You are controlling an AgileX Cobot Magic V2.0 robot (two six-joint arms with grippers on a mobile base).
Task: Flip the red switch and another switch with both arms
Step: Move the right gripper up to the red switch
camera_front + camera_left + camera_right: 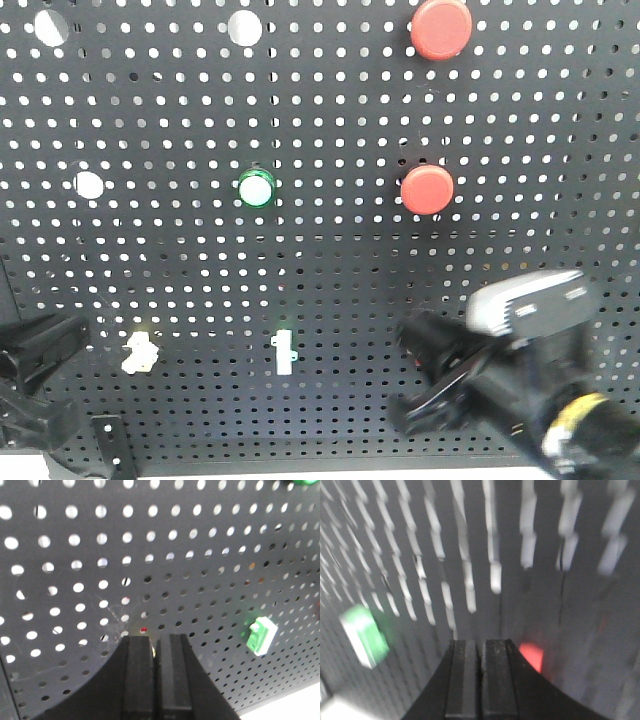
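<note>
Low on the pegboard (330,250), my left gripper (156,640) has its fingers pressed together near the pale yellow switch (141,352); my right gripper (480,642), fingers likewise together, sits just left of the red switch (532,656).

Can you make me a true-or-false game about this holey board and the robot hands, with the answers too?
1. The pegboard has an upper red button and a lower red button. True.
2. The round light is blue. False: its ring is green.
3. The left gripper is wide open. False: its fingers are pressed together.
4. The pale yellow toggle sits left of the upright white toggle. True.
5. The right gripper is shut. True.
</note>
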